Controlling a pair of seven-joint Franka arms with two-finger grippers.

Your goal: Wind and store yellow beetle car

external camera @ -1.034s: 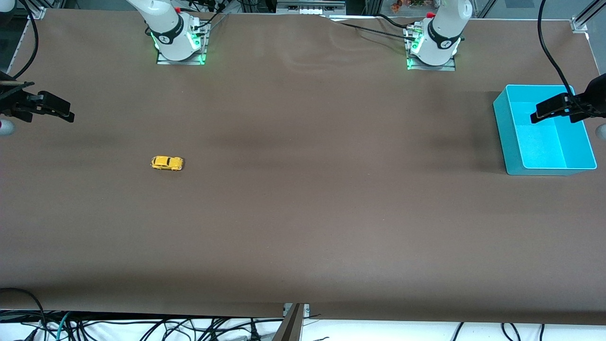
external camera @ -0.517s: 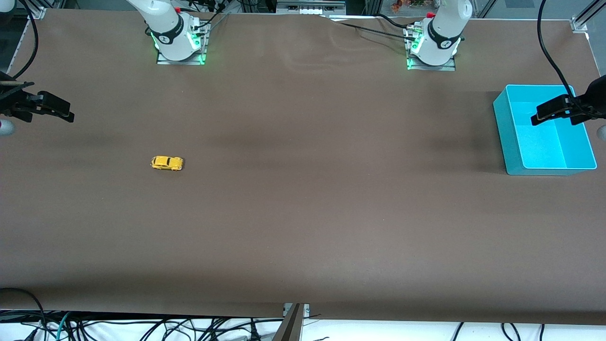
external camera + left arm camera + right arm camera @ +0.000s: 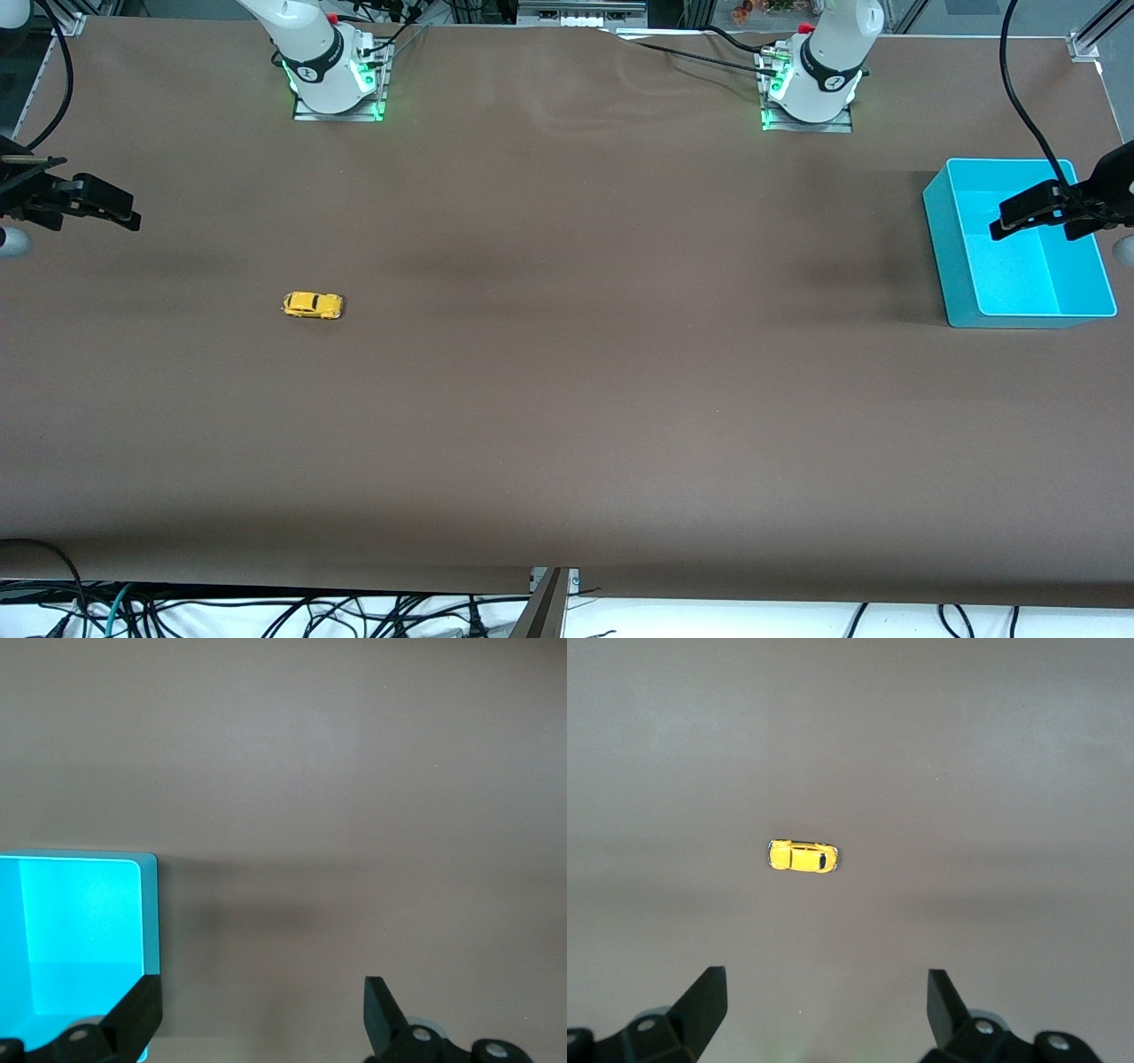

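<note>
The yellow beetle car (image 3: 313, 305) stands on its wheels on the brown table, toward the right arm's end. It also shows in the right wrist view (image 3: 802, 856), well ahead of the open fingers. My right gripper (image 3: 120, 213) is open and empty, up in the air at the right arm's end of the table, apart from the car. My left gripper (image 3: 1010, 221) is open and empty, held over the teal bin (image 3: 939, 230). In the left wrist view one fingertip (image 3: 142, 1010) overlaps the bin's corner (image 3: 149, 904).
The teal bin stands at the left arm's end of the table and looks empty inside. The two arm bases (image 3: 337, 75) (image 3: 811, 89) stand along the table's edge farthest from the front camera. Cables hang below the table's near edge.
My left gripper has shifted slightly over the bin. My right gripper has barely moved. The car has not moved.
</note>
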